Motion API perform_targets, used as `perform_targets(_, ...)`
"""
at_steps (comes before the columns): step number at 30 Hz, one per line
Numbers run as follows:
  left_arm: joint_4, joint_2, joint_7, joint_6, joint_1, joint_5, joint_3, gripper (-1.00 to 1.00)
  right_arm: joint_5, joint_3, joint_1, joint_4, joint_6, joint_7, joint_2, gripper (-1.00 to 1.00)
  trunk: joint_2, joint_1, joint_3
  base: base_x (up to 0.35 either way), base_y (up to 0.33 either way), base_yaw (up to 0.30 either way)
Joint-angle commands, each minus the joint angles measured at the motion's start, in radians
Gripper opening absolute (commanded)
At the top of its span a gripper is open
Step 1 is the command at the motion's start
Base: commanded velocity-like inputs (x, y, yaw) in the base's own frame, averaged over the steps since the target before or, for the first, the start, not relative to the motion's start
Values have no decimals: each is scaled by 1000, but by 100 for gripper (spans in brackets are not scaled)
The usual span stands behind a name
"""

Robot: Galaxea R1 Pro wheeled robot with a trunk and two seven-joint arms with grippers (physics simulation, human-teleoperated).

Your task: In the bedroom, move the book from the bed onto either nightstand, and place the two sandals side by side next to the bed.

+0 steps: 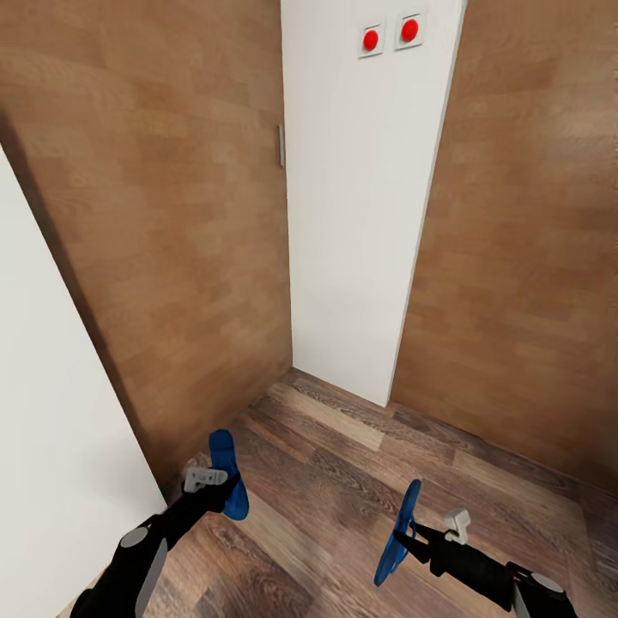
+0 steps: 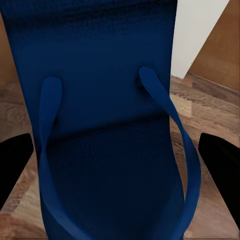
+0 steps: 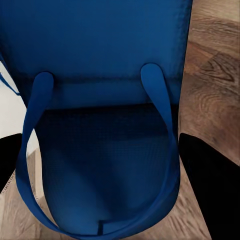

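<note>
Low over the plank floor (image 1: 360, 446): both arms carry sandals above the boards, facing a white wall (image 1: 360, 215) with wooden doors on either side.
Left hand (image 1: 210, 479): pinching one blue sandal (image 1: 227, 481), lifted off the boards.
Right hand (image 1: 421, 536): pinching the other sandal (image 1: 397, 536), held on edge.
Done: both sandals picked up.
Left: reach the bed, set the pair side by side beside it, then move the book to a nightstand.

We see a blue sandal (image 2: 107, 130) close up, straps curving over its sole, between two dark fingers (image 2: 14, 162) that seem to grip its edges. Behind lie wood-plank floor (image 2: 210, 112) and a white wall (image 2: 197, 30).
</note>
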State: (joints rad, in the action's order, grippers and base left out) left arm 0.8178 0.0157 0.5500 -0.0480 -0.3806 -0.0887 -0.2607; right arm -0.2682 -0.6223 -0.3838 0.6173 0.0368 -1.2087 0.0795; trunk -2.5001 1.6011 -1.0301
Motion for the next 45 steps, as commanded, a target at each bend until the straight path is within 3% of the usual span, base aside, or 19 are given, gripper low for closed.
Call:
perform_targets(1, -7, 1, 6, -10, 0, -9, -6, -100, -8, -7, -1, -5, 3, -6, -1, -100, 0, -1, 3, 0, 0, 0)
perform_targets(4, -63, -6, 6, -46, 4, -10, -8, -100, -8, -7, -1, -12, 2, -5, 0, -100, 14, -9, 13, 0, 0, 0)
perform_targets(5, -96, -29, 5, -82, 7, -9, -8, -100, -8, -7, -1, -15, 1, -5, 0, -100, 21, -13, 16, 0, 0, 0)
perform_targets(10, -180, -42, 4, -119, 8, -10, -9, -100, -9, -7, -1, -21, -11, -5, 0, -100, 56, -32, 32, 0, 0, 0)
perform_targets(16, -257, -77, 4, -171, 8, -8, -9, -100, -9, -7, -1, -34, -14, -5, 0, -100, 98, -55, 51, 0, 0, 0)
perform_targets(45, -296, -80, -2, -178, 8, -8, -6, -100, -9, -6, -1, -38, -13, -3, 0, -100, 301, -166, 142, 0, 0, 0)
